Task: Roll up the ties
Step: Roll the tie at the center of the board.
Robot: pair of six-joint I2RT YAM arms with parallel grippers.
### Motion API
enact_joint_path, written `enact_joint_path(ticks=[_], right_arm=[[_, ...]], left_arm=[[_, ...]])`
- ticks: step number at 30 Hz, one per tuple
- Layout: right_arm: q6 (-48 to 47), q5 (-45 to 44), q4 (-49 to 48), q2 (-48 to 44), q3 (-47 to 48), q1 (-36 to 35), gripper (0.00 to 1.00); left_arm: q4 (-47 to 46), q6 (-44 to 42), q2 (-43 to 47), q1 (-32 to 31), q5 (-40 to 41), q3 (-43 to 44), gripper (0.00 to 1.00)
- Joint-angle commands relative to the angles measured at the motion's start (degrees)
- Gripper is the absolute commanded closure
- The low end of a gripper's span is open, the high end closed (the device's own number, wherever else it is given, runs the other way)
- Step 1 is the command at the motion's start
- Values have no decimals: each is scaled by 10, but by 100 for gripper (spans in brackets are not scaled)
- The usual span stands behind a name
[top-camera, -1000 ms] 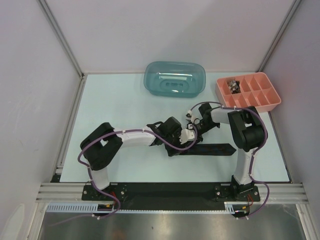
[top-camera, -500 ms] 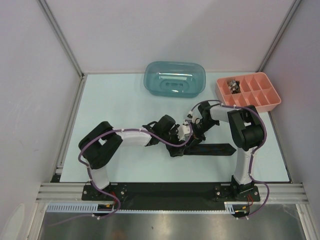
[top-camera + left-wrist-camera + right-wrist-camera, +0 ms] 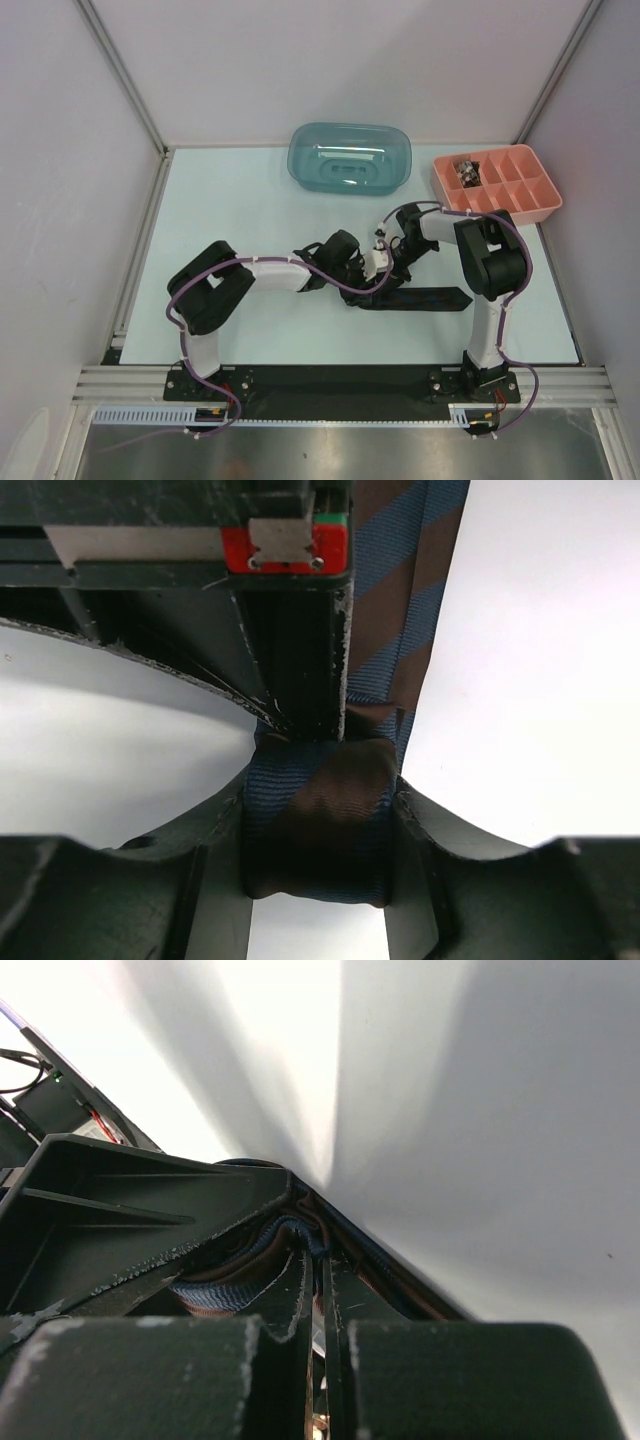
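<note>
One tie point(image 3: 425, 298) is lying on the table point(image 3: 230, 210), right of centre and closer to the near edge than the far one. Its flat length is running parallel to the near edge, with the pointed tip facing the right edge. The other end is sitting wound into a single small roll point(image 3: 320, 830), with blue and brown stripes showing up close.

Two grippers are meeting at that roll. The left gripper point(image 3: 318, 855) is clasping it, one finger pressing each side of the bundle. The right gripper point(image 3: 313, 1280) is reaching in with its fingers drawn almost together, leaving only a thin slit. Its tips are resting against the roll where the loose length is leading off. Fabric is caught in the slit.

One teal bin point(image 3: 350, 160) is standing at the middle of the far edge. One salmon tray point(image 3: 520, 200) with dividers is sitting in the far right corner, with small items point(image 3: 465, 170) lying in one compartment. Two purple cables point(image 3: 412, 206) are trailing, one along each arm point(image 3: 490, 260).
</note>
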State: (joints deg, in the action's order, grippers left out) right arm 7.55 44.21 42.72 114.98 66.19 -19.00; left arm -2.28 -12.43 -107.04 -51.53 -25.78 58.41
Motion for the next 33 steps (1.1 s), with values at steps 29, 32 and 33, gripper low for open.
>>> enact_joint_path(ticks=[29, 32, 33], right_arm=[[-24, -108, -63, 43, -36, -37, 100], [-45, -82, -35, 28, -14, -19, 90], [-50, -72, -17, 24, -8, -13, 87]], left_arm=[[51, -32, -59, -102, 62, 44, 64], [107, -64, -65, -108, 71, 52, 67], [120, -72, -68, -110, 72, 54, 67]])
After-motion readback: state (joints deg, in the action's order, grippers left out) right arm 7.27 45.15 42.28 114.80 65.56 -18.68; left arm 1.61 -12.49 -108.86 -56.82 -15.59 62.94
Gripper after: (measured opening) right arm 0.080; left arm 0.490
